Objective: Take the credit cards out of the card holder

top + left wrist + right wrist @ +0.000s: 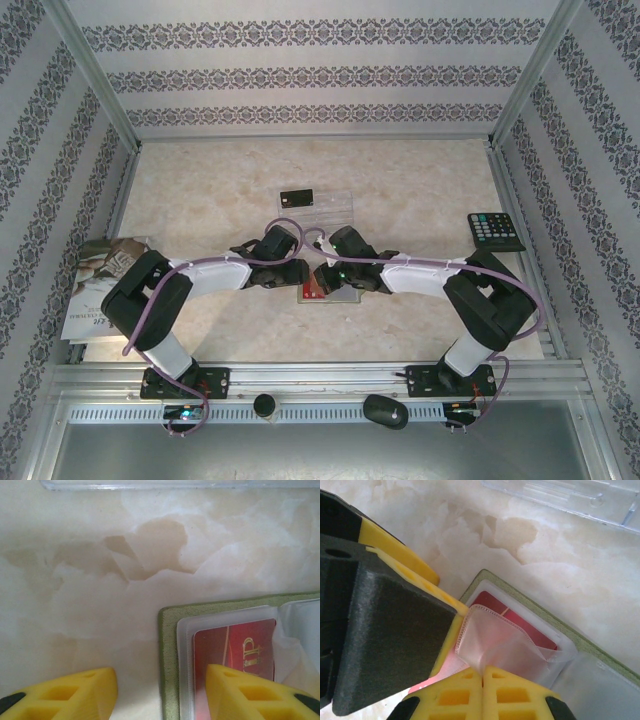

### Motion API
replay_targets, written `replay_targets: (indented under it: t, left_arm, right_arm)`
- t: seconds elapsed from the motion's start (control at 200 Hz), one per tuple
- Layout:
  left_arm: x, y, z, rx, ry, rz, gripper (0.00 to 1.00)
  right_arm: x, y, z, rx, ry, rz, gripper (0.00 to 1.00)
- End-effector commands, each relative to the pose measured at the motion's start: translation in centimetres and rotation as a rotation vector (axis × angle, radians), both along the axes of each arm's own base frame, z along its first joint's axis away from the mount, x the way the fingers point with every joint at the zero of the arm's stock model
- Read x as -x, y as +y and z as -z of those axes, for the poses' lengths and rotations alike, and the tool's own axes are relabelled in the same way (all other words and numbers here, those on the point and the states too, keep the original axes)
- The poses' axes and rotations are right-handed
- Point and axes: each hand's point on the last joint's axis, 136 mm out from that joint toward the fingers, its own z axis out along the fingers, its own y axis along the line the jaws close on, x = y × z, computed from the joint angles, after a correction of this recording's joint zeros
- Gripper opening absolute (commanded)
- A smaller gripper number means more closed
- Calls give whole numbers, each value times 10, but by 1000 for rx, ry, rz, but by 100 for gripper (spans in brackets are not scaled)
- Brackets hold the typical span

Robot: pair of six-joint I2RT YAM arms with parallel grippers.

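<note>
Cream marble-patterned table (420,180), damask-striped walls (320,80). Olive card holder (167,630) lies open mid-table, glossy red card (235,645) in its clear pocket (490,640). The left gripper (160,674) gapes astride its edge; the right gripper (483,677) is clamped on that pocket.

The card holder (340,294) lay open on the table (420,180) at the centre of the top view, under the meeting tips of the left gripper (303,274) and right gripper (322,278). A card (235,647) sat inside its sleeve (490,635), whose corner ran into the right gripper's closed tips at the bottom of the right wrist view. A black card lay above the holder, well apart. The calculator (495,230) sat at the right edge, the booklet (100,285) at the left, partly under the left arm.
</note>
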Motion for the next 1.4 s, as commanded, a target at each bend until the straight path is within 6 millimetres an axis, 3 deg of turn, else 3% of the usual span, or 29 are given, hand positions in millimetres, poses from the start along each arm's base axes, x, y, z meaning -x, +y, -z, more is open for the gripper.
replay_targets:
  t: [0.0,0.07,0.235,0.385,0.515,0.555,0.63,0.719,0.859,1.049,1.229,1.394]
  left_arm:
    - [19,-7,39,-29,92,64,51]
    - [23,-5,45,-43,111,70,49]
    - [34,-1,59,-86,161,90,45]
    - [38,1,67,-108,183,105,45]
    - [41,-2,69,-108,194,114,45]
    - [40,-3,68,-107,187,117,45]
    - [39,-4,66,-111,176,122,46]
    - [38,-4,64,-103,168,117,46]
    - [38,-4,60,-96,156,112,46]
    - [36,-6,56,-88,147,121,46]
    - [36,-8,57,-78,150,122,46]
    - [36,-8,56,-79,147,126,46]
  right_arm:
    - [0,3,-8,-42,-14,20,0]
    - [-3,-2,-9,-33,-33,56,1]
    - [-13,-24,-14,1,-82,183,16]
    - [-20,-66,-9,111,-110,372,35]
    - [-17,-101,-12,171,-129,490,42]
    - [-14,-95,-22,116,-146,454,40]
    - [-6,-60,-49,-47,-164,287,39]
    - [-3,-36,-68,-78,-140,186,39]
    - [8,-3,-69,-149,-44,54,38]
    - [25,26,-58,-196,49,-60,35]
    - [28,37,-59,-191,62,-90,38]
    - [26,26,-42,-115,58,-35,36]
